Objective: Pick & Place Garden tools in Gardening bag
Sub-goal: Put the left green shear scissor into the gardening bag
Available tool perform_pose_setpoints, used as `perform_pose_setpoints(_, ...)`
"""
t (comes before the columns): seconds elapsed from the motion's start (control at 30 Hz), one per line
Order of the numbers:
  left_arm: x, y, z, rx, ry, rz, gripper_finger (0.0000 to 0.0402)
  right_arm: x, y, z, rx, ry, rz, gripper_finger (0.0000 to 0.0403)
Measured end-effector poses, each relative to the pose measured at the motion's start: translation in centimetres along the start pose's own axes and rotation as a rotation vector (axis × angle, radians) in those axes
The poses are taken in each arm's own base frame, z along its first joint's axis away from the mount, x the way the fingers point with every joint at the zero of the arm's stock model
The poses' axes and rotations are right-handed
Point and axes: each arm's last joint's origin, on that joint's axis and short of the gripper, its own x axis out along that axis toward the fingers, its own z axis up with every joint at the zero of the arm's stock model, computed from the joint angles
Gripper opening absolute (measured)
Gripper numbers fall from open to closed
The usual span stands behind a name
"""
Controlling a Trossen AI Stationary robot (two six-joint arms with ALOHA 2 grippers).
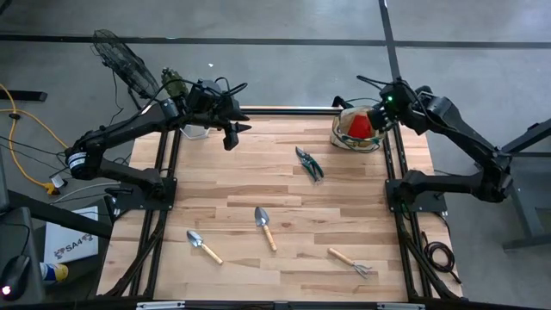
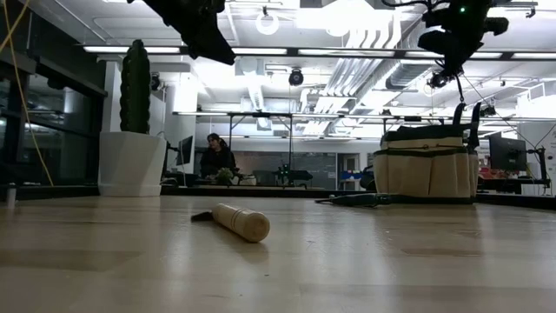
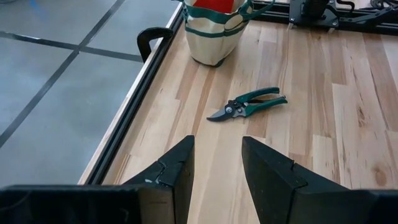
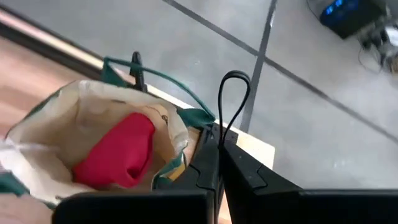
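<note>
The tan gardening bag (image 1: 341, 138) with green trim stands at the table's far right, and a red piece (image 4: 118, 149) lies inside it. My right gripper (image 4: 219, 155) hangs shut above the bag's rim, holding a thin black loop. My left gripper (image 3: 216, 162) hovers open and high over the far left of the table (image 1: 231, 129). A green-handled pruner (image 3: 249, 106) lies flat on the wood between the grippers. Two trowels (image 1: 265, 226) (image 1: 203, 245) and a small rake (image 1: 351, 263) lie flat toward the near edge.
A cactus (image 2: 135, 87) in a white pot (image 2: 130, 161) stands at the far left corner. A thin black loop (image 4: 233, 99) rises from between my right fingertips. Black frame rails (image 3: 134, 93) run along the table's edges. A person (image 2: 215, 156) sits in the room behind.
</note>
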Motion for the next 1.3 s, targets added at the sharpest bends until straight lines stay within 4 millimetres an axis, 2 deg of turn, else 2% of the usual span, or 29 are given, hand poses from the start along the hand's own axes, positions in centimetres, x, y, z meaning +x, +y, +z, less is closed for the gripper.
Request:
perform_pose_setpoints(0.13,0.0,0.0,0.0,-0.001,0.0,0.0,0.0129,0.7,-0.4,0.1,0.073,0.018,-0.044,0.0003)
perform_pose_setpoints(0.37,0.0,0.0,0.0,-0.002,0.0,0.003,0.0129,1.8,0.3,0.0,0.137,0.027,-0.085,0.0003)
perform_pose_setpoints(0.77,0.0,0.0,0.0,-0.002,0.0,0.003,0.0129,1.8,1.0,1.2,0.247,-0.09,-0.058,0.0003)
perform_pose_setpoints(0.93,0.0,0.0,0.0,-0.001,0.0,0.003,0.0129,1.9,1.6,2.2,0.206,-0.15,0.043,0.0003)
perform_pose_setpoints(1.3,0.0,0.0,0.0,-0.001,0.0,0.002,0.0129,5.2,2.3,1.8,0.038,0.062,-0.019,0.0003)
